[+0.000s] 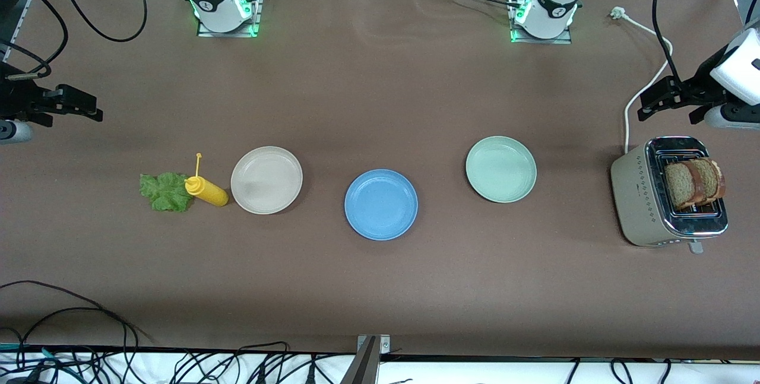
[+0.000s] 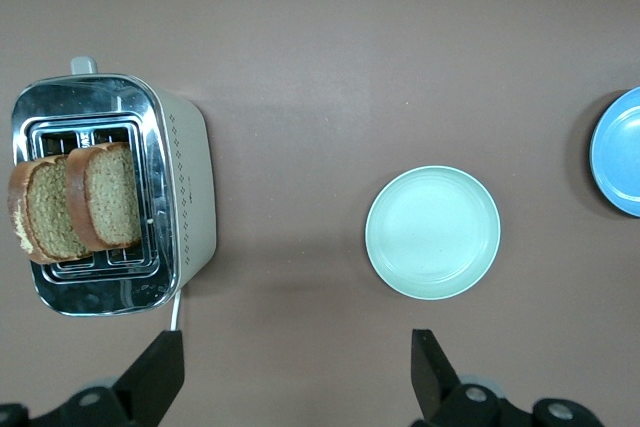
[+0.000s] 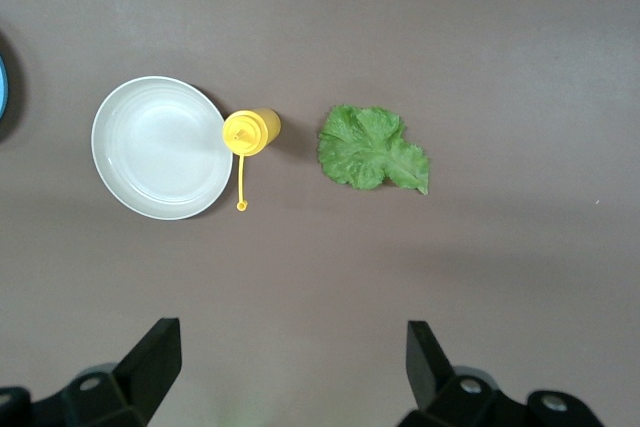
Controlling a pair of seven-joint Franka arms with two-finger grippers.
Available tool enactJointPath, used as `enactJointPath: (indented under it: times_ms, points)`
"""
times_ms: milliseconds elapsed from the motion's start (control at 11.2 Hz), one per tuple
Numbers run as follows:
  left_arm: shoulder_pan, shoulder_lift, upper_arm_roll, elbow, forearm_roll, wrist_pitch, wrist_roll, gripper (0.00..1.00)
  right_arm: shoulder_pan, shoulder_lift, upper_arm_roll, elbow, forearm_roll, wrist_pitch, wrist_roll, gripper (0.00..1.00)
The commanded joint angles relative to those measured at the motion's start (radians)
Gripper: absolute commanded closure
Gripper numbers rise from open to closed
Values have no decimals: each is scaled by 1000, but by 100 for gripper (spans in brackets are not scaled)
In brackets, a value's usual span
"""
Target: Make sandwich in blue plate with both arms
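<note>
The empty blue plate (image 1: 380, 204) lies mid-table; its rim also shows in the left wrist view (image 2: 620, 152). Two brown bread slices (image 1: 692, 182) stand in a toaster (image 1: 638, 194) at the left arm's end, and also show in the left wrist view (image 2: 75, 202). A green lettuce leaf (image 1: 163, 192) lies on the table at the right arm's end, also in the right wrist view (image 3: 372, 149). My left gripper (image 1: 647, 108) (image 2: 298, 367) hangs open and empty over the table beside the toaster. My right gripper (image 1: 92, 108) (image 3: 290, 357) hangs open and empty over the table's right-arm end.
A pale green plate (image 1: 500, 169) lies between the blue plate and the toaster. A beige plate (image 1: 266, 180) lies toward the right arm's end, with a yellow squeeze bottle (image 1: 206, 190) between it and the lettuce. The toaster's white cable (image 1: 644, 84) runs toward the robot bases.
</note>
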Motion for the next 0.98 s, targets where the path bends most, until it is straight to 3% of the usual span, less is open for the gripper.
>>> enactJointPath:
  times_ms: [0,358,895]
  points:
    - [19,17,-2,21,21,8,15,0,5,-12,-2,-10,-8,-10,2,0]
    - [33,57,31,35,21,15,18,0,5,-12,-2,-10,-8,-10,2,0]
    - [40,169,169,69,15,92,107,0,5,-12,-2,-10,-7,-10,0,0]
